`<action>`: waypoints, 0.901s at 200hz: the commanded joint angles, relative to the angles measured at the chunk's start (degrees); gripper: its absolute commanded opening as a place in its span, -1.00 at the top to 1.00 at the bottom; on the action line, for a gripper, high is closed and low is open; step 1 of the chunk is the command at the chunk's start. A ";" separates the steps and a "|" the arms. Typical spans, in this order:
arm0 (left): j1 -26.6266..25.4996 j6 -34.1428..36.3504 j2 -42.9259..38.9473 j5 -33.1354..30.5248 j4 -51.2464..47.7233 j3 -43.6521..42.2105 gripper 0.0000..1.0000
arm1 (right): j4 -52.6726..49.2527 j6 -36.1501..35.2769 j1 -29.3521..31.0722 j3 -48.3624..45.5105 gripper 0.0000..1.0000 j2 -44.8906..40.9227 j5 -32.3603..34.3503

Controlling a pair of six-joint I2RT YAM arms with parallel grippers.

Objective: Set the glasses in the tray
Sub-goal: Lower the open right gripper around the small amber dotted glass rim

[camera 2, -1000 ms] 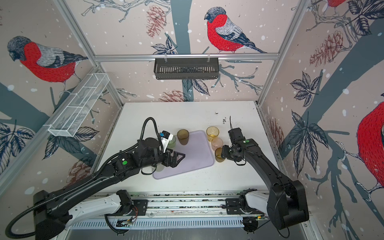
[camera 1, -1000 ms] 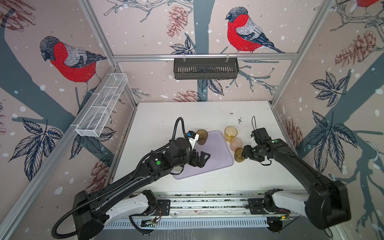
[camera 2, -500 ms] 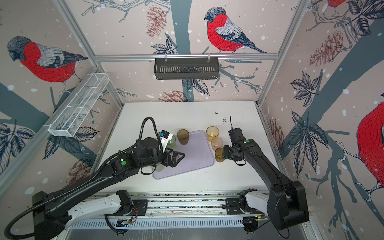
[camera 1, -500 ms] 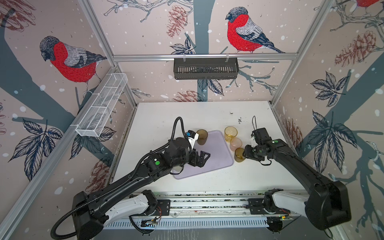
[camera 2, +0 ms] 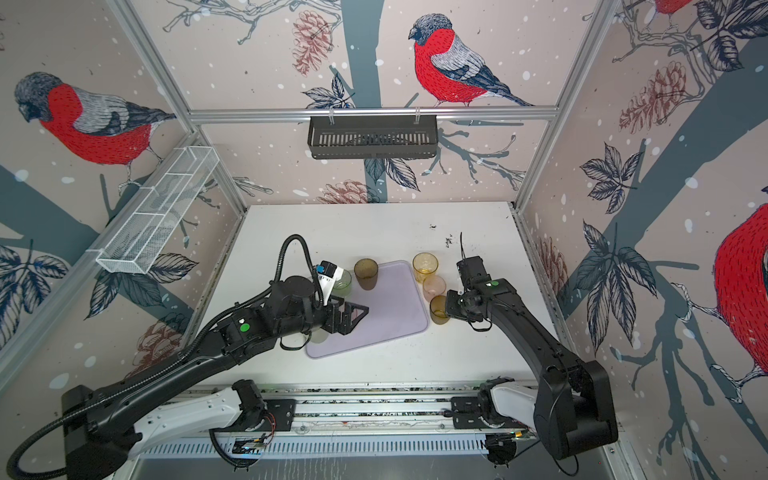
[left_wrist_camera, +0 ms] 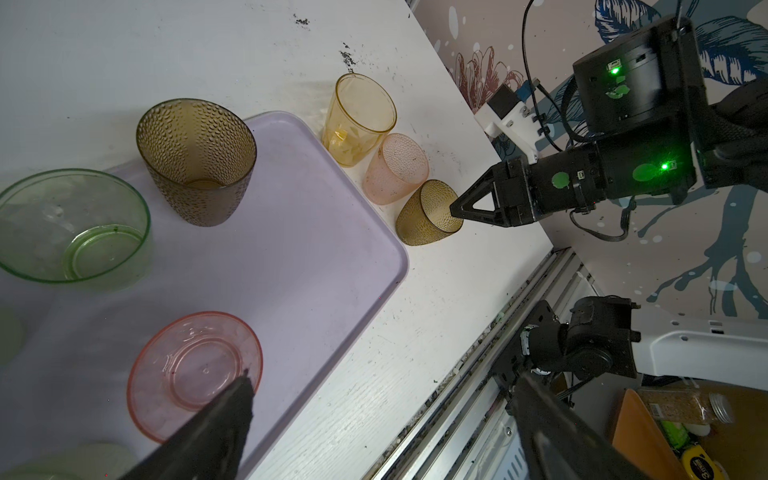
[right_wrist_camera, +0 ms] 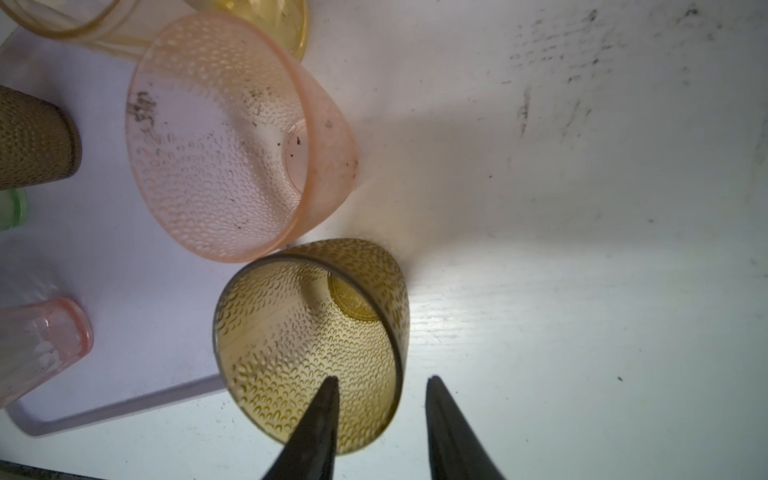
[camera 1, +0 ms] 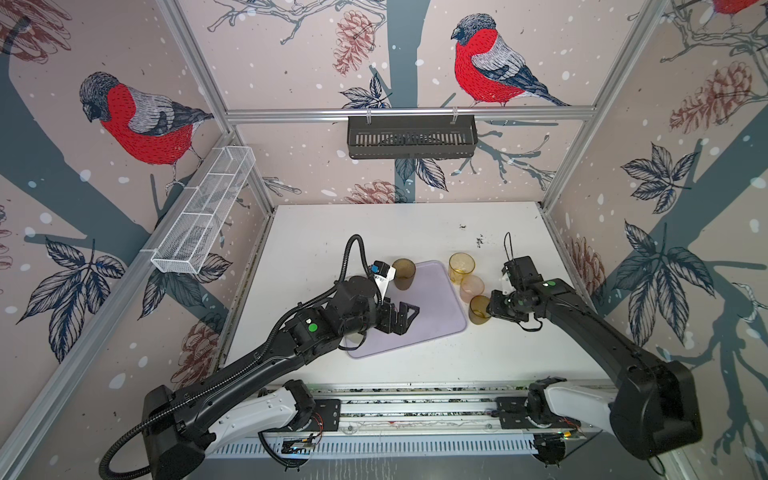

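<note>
Black slotted basket [camera 1: 411,137], white wire-mesh basket [camera 1: 203,216], scuffed white table [camera 1: 374,232]

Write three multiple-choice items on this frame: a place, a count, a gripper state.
1. Where is the amber-brown dotted plastic tumbler at the right gripper?
A) on the white table beside the flat lavender plastic tray
B) inside the tray
C) stacked in another tumbler
2. How many tumblers stand on the table right of the tray?
A) one
B) three
C) five
3. The fingers of the left gripper are:
A) shut on a tumbler
B) shut on the tray rim
C) open, empty
Key: 1 A, its base sits on table past the tray's corner; 2 B, the amber-yellow translucent tumbler, the peach dotted tumbler and the amber-brown one; 3 C, they spread above the tray, nothing between.
</note>
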 commanded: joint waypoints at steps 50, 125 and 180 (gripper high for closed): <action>-0.10 0.95 1.93 -0.22 1.97 0.88 -0.94 | 1.40 0.11 0.11 -0.52 0.43 1.08 -0.39; -0.12 1.08 1.89 -0.09 1.95 0.36 -0.94 | 1.57 -0.10 0.22 -0.15 0.66 2.26 -0.35; -0.10 0.97 1.80 0.04 2.26 0.04 -0.94 | 1.66 -0.09 0.66 -0.33 0.79 2.27 -0.28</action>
